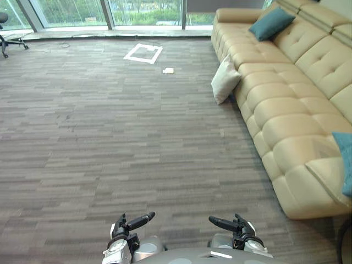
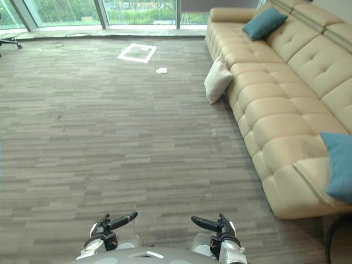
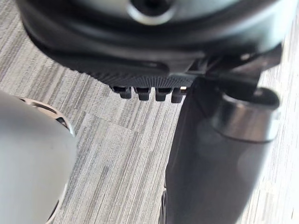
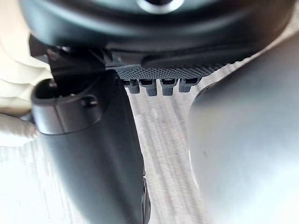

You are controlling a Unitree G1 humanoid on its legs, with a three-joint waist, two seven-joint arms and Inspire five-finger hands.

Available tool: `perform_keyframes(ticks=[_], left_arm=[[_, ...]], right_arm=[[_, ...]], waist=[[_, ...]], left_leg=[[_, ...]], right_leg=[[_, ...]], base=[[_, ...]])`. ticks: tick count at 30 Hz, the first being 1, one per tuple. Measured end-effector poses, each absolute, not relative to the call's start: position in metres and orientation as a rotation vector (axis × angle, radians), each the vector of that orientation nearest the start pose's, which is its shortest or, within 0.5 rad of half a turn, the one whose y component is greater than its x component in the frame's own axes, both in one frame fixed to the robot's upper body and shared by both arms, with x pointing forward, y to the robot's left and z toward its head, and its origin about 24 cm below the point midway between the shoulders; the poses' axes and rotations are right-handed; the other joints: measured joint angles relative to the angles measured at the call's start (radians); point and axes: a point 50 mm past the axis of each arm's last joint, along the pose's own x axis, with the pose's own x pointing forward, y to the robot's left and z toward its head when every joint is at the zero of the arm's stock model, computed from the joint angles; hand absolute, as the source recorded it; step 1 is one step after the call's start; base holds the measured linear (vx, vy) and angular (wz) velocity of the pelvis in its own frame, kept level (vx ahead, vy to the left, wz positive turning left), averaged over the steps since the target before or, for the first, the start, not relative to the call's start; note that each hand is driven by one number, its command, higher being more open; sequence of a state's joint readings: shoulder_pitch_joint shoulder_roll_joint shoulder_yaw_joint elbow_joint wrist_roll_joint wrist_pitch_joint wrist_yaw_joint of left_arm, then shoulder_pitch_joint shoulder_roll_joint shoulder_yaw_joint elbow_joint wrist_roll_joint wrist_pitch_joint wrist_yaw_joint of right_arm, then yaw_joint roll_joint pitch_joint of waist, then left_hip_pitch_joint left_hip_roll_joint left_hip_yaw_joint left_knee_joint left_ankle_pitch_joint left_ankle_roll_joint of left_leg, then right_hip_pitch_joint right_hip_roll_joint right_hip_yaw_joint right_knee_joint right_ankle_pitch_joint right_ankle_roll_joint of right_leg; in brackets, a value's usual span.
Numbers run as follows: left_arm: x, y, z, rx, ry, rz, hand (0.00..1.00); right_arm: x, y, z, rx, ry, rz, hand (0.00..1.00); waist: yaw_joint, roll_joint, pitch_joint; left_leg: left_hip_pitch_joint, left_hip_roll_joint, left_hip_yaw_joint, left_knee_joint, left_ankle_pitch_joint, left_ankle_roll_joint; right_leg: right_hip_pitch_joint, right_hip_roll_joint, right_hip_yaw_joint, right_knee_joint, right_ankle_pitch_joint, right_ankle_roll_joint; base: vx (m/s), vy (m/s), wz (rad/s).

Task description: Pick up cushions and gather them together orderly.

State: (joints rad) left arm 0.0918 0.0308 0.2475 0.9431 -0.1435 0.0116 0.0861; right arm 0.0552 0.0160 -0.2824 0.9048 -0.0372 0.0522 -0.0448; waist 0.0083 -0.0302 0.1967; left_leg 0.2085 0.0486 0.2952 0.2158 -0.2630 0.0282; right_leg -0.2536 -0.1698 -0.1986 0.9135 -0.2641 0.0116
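The left hand (image 1: 131,224) and the right hand (image 1: 234,225) hang low at 6 o'clock, fingers relaxed and holding nothing, their wrists partly cut off at the edge. At 1 o'clock the white cushion (image 1: 225,80) stands on the carpet, leaning against the beige sofa (image 1: 286,104). Beyond it the far teal cushion (image 1: 271,23) rests against the backrest. At 3 o'clock the near teal cushion (image 2: 338,165) lies on the seat, cut off at the edge.

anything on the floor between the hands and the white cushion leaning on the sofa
Nothing visible. Bare carpet runs from the left hand and right hand to the white cushion against the sofa; the tape square and scrap lie farther left.
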Motion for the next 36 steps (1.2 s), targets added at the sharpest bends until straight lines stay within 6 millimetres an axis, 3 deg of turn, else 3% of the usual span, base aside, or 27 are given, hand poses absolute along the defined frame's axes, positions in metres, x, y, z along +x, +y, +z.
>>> perform_keyframes(ticks=[2, 3, 4, 5, 6, 7, 8, 9, 11, 12, 14, 16, 18, 20, 22, 23, 25, 27, 28, 29, 31, 33, 34, 35, 36], left_arm=[[0.103, 0.201, -0.155, -0.175, 1.041, 0.419, 1.00], [0.102, 0.201, -0.155, -0.172, 1.042, 0.416, 1.00], [0.100, 0.201, -0.156, -0.157, 1.051, 0.409, 1.00], [0.098, 0.197, -0.157, -0.164, 1.063, 0.407, 1.00], [0.099, 0.188, -0.158, -0.192, 1.066, 0.399, 1.00], [0.100, 0.186, -0.158, -0.196, 1.065, 0.394, 1.00], [0.100, 0.182, -0.159, -0.200, 1.067, 0.383, 1.00], [0.101, 0.182, -0.158, -0.197, 1.064, 0.379, 1.00], [0.103, 0.187, -0.156, -0.205, 1.040, 0.409, 1.00], [0.103, 0.189, -0.155, -0.208, 1.033, 0.421, 1.00], [0.103, 0.194, -0.154, -0.218, 1.018, 0.450, 1.00], [0.107, 0.197, -0.151, -0.222, 0.991, 0.460, 1.00], [0.111, 0.199, -0.148, -0.221, 0.963, 0.464, 1.00], [0.113, 0.201, -0.146, -0.223, 0.945, 0.474, 1.00], [0.113, 0.202, -0.146, -0.259, 0.930, 0.509, 1.00], [0.112, 0.202, -0.146, -0.268, 0.927, 0.518, 1.00], [0.109, 0.208, -0.145, -0.254, 0.931, 0.530, 1.00], [0.110, 0.216, -0.145, -0.222, 0.934, 0.533, 1.00], [0.110, 0.218, -0.145, -0.214, 0.938, 0.535, 1.00], [0.108, 0.219, -0.145, -0.203, 0.951, 0.538, 1.00], [0.107, 0.217, -0.147, -0.202, 0.969, 0.532, 1.00], [0.106, 0.215, -0.149, -0.202, 0.980, 0.528, 1.00], [0.107, 0.209, -0.149, -0.200, 0.985, 0.507, 1.00], [0.108, 0.208, -0.149, -0.194, 0.985, 0.496, 1.00], [0.109, 0.205, -0.150, -0.196, 0.992, 0.479, 1.00]], right_arm=[[0.129, -0.190, -0.146, 0.091, 0.984, -0.297, 1.00], [0.129, -0.190, -0.146, 0.091, 0.982, -0.297, 1.00], [0.129, -0.191, -0.145, 0.094, 0.980, -0.302, 1.00], [0.127, -0.191, -0.145, 0.091, 0.982, -0.303, 1.00], [0.129, -0.196, -0.143, 0.065, 0.969, -0.297, 1.00], [0.130, -0.196, -0.143, 0.060, 0.968, -0.294, 1.00], [0.132, -0.195, -0.142, 0.056, 0.965, -0.280, 1.00], [0.132, -0.195, -0.142, 0.049, 0.965, -0.269, 1.00], [0.128, -0.194, -0.143, 0.050, 0.981, -0.267, 1.00], [0.127, -0.193, -0.144, 0.046, 0.986, -0.263, 1.00], [0.125, -0.189, -0.146, 0.040, 1.001, -0.246, 1.00], [0.120, -0.188, -0.147, 0.042, 1.016, -0.249, 1.00], [0.117, -0.188, -0.149, 0.037, 1.036, -0.252, 1.00], [0.116, -0.185, -0.150, 0.038, 1.045, -0.246, 1.00], [0.112, -0.184, -0.152, 0.042, 1.063, -0.247, 1.00], [0.109, -0.183, -0.153, 0.042, 1.074, -0.245, 1.00], [0.101, -0.173, -0.156, 0.067, 1.098, -0.239, 1.00], [0.100, -0.164, -0.157, 0.090, 1.100, -0.226, 1.00], [0.101, -0.162, -0.157, 0.097, 1.099, -0.221, 1.00], [0.102, -0.163, -0.156, 0.097, 1.094, -0.219, 1.00], [0.104, -0.169, -0.155, 0.081, 1.079, -0.227, 1.00], [0.106, -0.172, -0.153, 0.075, 1.066, -0.232, 1.00], [0.111, -0.175, -0.150, 0.067, 1.033, -0.238, 1.00], [0.113, -0.177, -0.149, 0.063, 1.021, -0.244, 1.00], [0.116, -0.182, -0.147, 0.057, 1.003, -0.253, 1.00]], waist=[[-0.015, 0.004, 0.001], [-0.016, 0.003, 0.001], [-0.019, -0.002, 0.000], [-0.023, 0.002, -0.006], [-0.015, 0.035, -0.016], [-0.015, 0.044, -0.016], [-0.020, 0.060, -0.023], [-0.021, 0.065, -0.022], [-0.016, 0.071, -0.018], [-0.014, 0.070, -0.016], [-0.011, 0.055, -0.013], [-0.002, 0.048, -0.013], [0.016, 0.045, -0.010], [0.021, 0.035, -0.005], [0.039, 0.024, -0.006], [0.043, 0.021, -0.009], [0.049, -0.007, -0.048], [0.048, -0.053, -0.064], [0.049, -0.065, -0.066], [0.048, -0.067, -0.067], [0.042, -0.056, -0.059], [0.040, -0.048, -0.058], [0.035, -0.032, -0.055], [0.032, -0.029, -0.052], [0.025, -0.017, -0.041]], left_leg=[[0.085, 0.023, -0.009, -0.068, -0.001, -0.001], [0.098, 0.023, -0.013, -0.077, -0.003, -0.005], [0.132, 0.022, -0.032, -0.085, -0.018, -0.029], [0.163, 0.032, -0.060, -0.078, -0.031, -0.050], [0.157, 0.063, -0.070, -0.037, -0.028, -0.060], [0.149, 0.073, -0.077, -0.004, -0.024, -0.068], [0.088, 0.109, -0.112, 0.153, -0.008, -0.094], [0.048, 0.128, -0.138, 0.251, 0.014, -0.109], [-0.106, 0.188, -0.205, 0.652, 0.071, -0.185], [-0.155, 0.209, -0.192, 0.763, 0.072, -0.190], [-0.269, 0.239, -0.139, 0.863, 0.057, -0.164], [-0.357, 0.240, -0.085, 0.803, 0.037, -0.131], [-0.447, 0.213, -0.044, 0.591, 0.023, -0.109], [-0.480, 0.173, -0.062, 0.439, 0.028, -0.112], [-0.495, 0.126, -0.080, 0.253, 0.063, -0.139], [-0.507, 0.112, -0.078, 0.177, 0.122, -0.114], [-0.509, 0.087, -0.065, 0.232, 0.201, -0.042], [-0.483, 0.067, -0.011, 0.284, 0.118, -0.018], [-0.462, 0.058, 0.007, 0.297, 0.093, -0.006], [-0.415, 0.045, 0.022, 0.298, 0.054, 0.006], [-0.314, 0.027, 0.025, 0.272, 0.001, 0.010], [-0.226, 0.018, 0.027, 0.223, -0.018, 0.008], [-0.123, 0.018, 0.024, 0.130, -0.034, -0.006], [-0.100, 0.020, 0.022, 0.106, -0.034, -0.008], [-0.044, 0.029, 0.020, 0.065, -0.033, -0.013]], right_leg=[[-0.080, 0.082, 0.005, -0.312, 0.040, 0.009], [-0.083, 0.093, 0.016, -0.369, 0.060, 0.010], [-0.084, 0.117, 0.056, -0.484, 0.164, 0.007], [-0.068, 0.130, 0.070, -0.452, 0.251, -0.076], [-0.078, 0.137, 0.049, -0.385, 0.179, -0.083], [-0.075, 0.135, 0.039, -0.360, 0.147, -0.086], [-0.051, 0.140, 0.015, -0.339, 0.086, -0.099], [-0.026, 0.145, 0.004, -0.345, 0.068, -0.102], [0.098, 0.183, -0.018, -0.422, 0.041, -0.107], [0.151, 0.199, -0.018, -0.463, 0.038, -0.109], [0.262, 0.215, -0.014, -0.554, 0.029, -0.104], [0.325, 0.217, -0.003, -0.615, 0.026, -0.099], [0.401, 0.215, 0.041, -0.666, 0.010, -0.100], [0.436, 0.203, 0.070, -0.675, -0.014, -0.092], [0.473, 0.183, 0.111, -0.689, -0.041, -0.059], [0.506, 0.172, 0.146, -0.703, -0.071, -0.034], [0.516, 0.129, 0.202, -0.680, -0.102, 0.006], [0.442, 0.078, 0.238, -0.489, -0.097, 0.020], [0.401, 0.060, 0.245, -0.375, -0.077, 0.051], [0.320, 0.036, 0.251, -0.168, 0.011, 0.111], [0.227, 0.007, 0.232, 0.086, 0.058, 0.138], [0.166, -0.008, 0.196, 0.196, 0.049, 0.123], [0.058, 0.002, 0.132, 0.218, 0.024, 0.092], [0.021, 0.006, 0.107, 0.201, 0.019, 0.083], [-0.035, 0.020, 0.054, 0.121, -0.001, 0.050]], base=[[0.61, -0.087, 0.30], [0.75, -0.232, 0.47], [0.65, -0.237, 0.57], [0.79, -0.308, 0.62], [0.54, -0.222, 0.48], [0.74, -0.331, 0.41], [0.58, -0.278, 0.40], [0.65, -0.318, 0.49], [0.48, -0.230, 0.26], [0.44, -0.172, 0.05], [0.41, -0.119, 0.02], [0.32, -0.048, -0.17], [0.36, 0.040, -0.47], [0.33, 0.093, -0.50], [0.51, 0.213, -0.75], [0.51, 0.240, -0.81], [0.73, 0.317, -0.85], [0.75, 0.329, -0.62], [0.60, 0.299, -0.44], [0.46, 0.229, -0.27], [0.50, 0.227, -0.16], [0.55, 0.159, -0.05], [0.56, 0.086, 0.02], [0.56, 0.010, 0.11], [0.39, -0.041, 0.14]])
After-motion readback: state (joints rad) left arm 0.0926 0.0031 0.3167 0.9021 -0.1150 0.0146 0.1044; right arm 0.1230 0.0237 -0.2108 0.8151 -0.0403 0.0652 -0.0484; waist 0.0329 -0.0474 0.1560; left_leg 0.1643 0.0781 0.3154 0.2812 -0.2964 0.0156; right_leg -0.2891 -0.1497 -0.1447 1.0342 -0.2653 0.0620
